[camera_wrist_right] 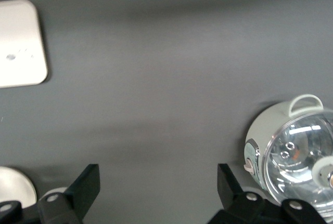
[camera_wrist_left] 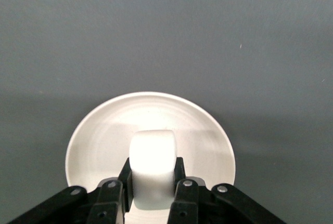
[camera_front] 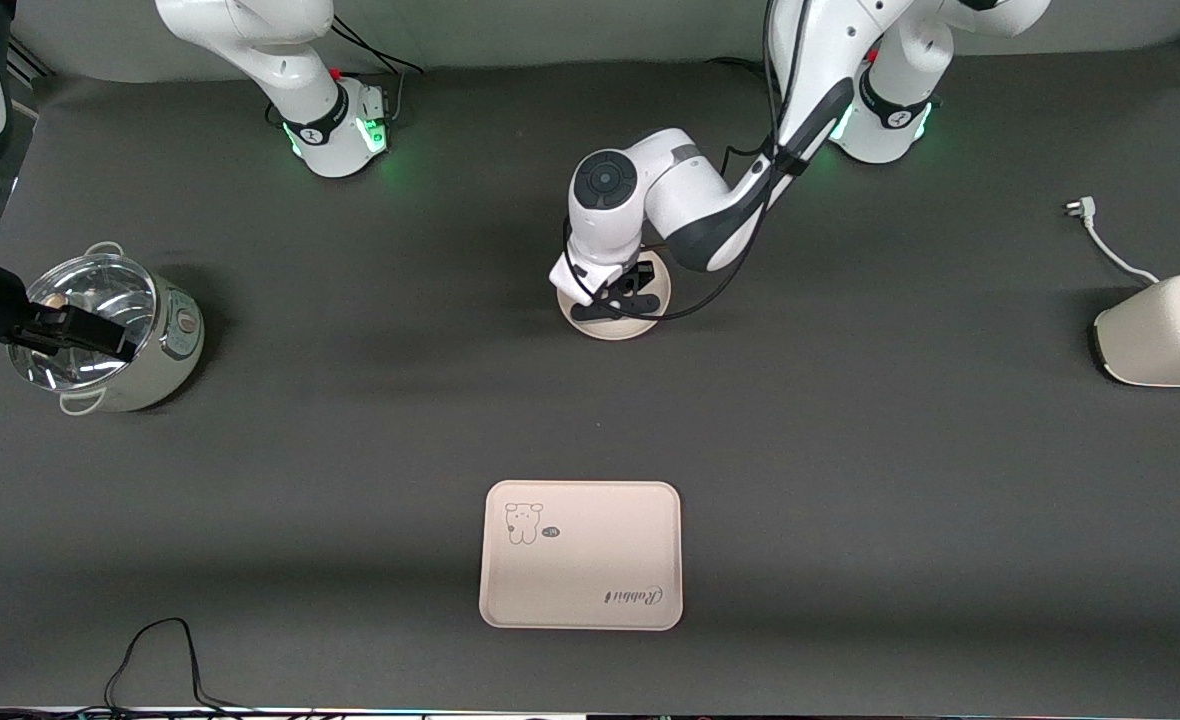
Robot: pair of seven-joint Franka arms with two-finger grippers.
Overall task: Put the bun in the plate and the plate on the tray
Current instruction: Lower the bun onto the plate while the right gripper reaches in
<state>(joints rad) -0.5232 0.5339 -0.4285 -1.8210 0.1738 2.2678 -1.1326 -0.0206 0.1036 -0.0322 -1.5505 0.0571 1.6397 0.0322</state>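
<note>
Lowest in the front view, at bottom centre, lies the tray, with nothing on it. Higher, near the middle of the frame, the plate rests on the dark table. Over it hangs the left gripper, its fingers clenched on the bun, which sits between them above the plate's centre. At the frame's left edge, the right gripper waits with fingers spread wide over a glass-lidded pot.
</note>
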